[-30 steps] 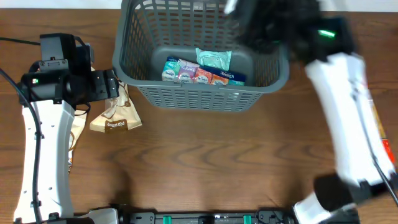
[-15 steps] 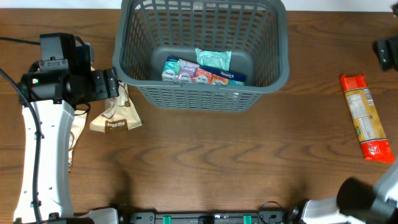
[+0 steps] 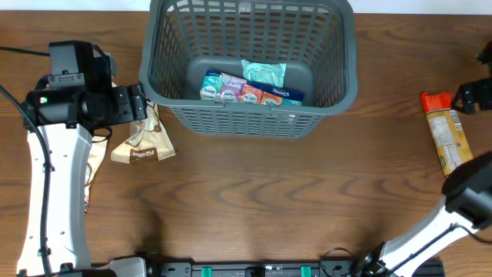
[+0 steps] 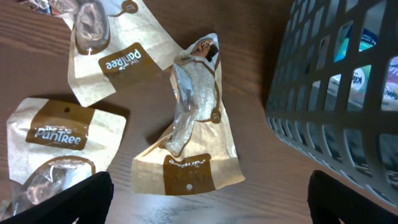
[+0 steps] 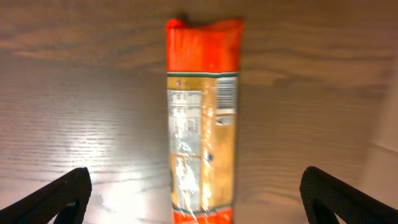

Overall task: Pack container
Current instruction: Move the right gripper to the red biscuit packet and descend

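From overhead: at the middle of the far edge, the container (image 3: pixel 246 119), with snack packets (image 3: pixel 250 88) lying along the near side of its floor. Bare wood from its front wall to the near edge. Toward the left edge, left gripper (image 3: pixel 141 106) just beside the container's left wall, over a brown pouch (image 3: pixel 142 146). By the right edge, right gripper (image 3: pixel 470 96) at the far end of an orange packet (image 3: pixel 446 135).

Left wrist: fingers (image 4: pixel 81 199) spread wide, nothing held; brown pouch and two more pouches (image 4: pixel 53 149) on wood, lattice wall at right.

Right wrist: fingers (image 5: pixel 56 196) spread wide either side of the orange packet, apart from it.
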`<act>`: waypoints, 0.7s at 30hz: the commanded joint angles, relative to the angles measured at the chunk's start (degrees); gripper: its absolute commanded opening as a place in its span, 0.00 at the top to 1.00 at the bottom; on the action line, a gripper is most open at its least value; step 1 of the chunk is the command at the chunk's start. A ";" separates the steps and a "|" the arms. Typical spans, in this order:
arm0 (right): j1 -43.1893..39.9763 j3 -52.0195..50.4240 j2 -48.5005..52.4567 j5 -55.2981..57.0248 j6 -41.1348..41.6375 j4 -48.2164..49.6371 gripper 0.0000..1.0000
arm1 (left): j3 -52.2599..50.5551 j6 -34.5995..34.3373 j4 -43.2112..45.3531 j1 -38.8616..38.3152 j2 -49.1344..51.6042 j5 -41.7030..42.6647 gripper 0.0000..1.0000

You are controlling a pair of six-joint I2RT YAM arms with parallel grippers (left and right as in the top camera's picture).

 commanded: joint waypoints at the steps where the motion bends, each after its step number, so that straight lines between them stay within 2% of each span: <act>1: -0.33 -0.04 4.85 -0.46 3.23 -0.55 0.08 | -0.33 -1.75 0.00 0.09 0.26 0.61 0.08; 6: -0.44 -0.04 9.79 -0.26 3.61 -0.48 0.10 | -0.33 -1.73 0.02 0.09 0.26 0.59 0.09; 11: -1.70 -0.04 12.20 0.17 3.61 0.11 0.03 | -0.35 -1.75 0.24 0.09 0.26 0.59 0.08; 21: -5.51 -0.17 12.96 -0.61 4.66 0.42 0.01 | -0.33 -3.28 2.89 0.09 0.26 0.59 0.09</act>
